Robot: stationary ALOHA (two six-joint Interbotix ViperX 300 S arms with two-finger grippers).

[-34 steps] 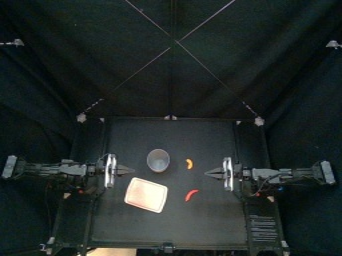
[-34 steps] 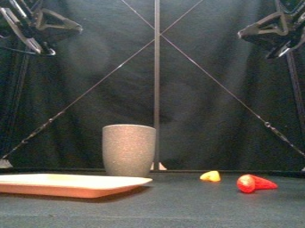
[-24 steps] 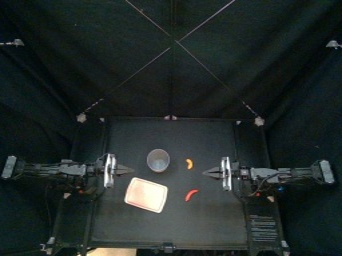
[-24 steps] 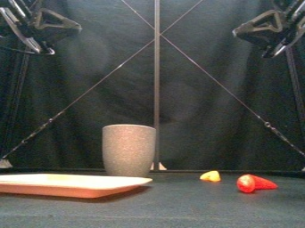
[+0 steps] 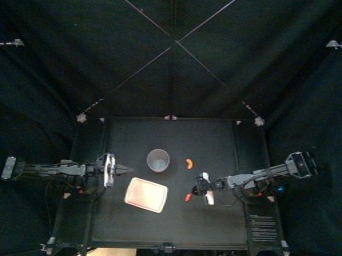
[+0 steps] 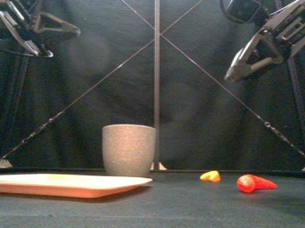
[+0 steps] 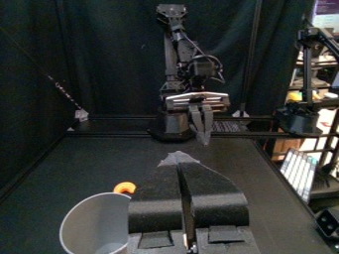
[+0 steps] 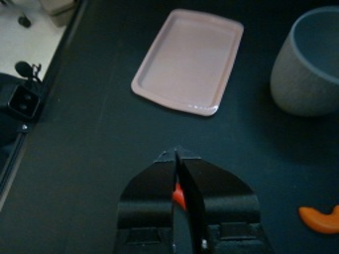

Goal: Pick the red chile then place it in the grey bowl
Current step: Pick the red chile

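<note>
Our right end effector [image 5: 205, 185] hangs over the red chile [image 6: 252, 183], which lies on the worktop [image 5: 134, 140] right of the pink tray [image 6: 71, 184], apart from the grey bowl [image 6: 128, 150]. Its jaws are pressed together, so if we drop like that we'd probably just shove the chile away. The orange toy [image 6: 210, 175] nearby is an easy mis-grab too. The left end effector [image 5: 107, 171] rests at the left, jaws together.

Dim booth throughout; most light is swallowed by the black curtains and the black table [image 5: 134, 135]. In the top view, the flat pink tray [image 5: 147, 194] is rendered as the brightest patch, almost washed out. In the front view, the tall grey speckled cup [image 6: 128, 150] is lit softly from the front, shaded toward its sides. A small highlight is noted on the glossy red toy chile [image 6: 252, 183]. A faint sheen is seen on the table in the left wrist view.
</note>
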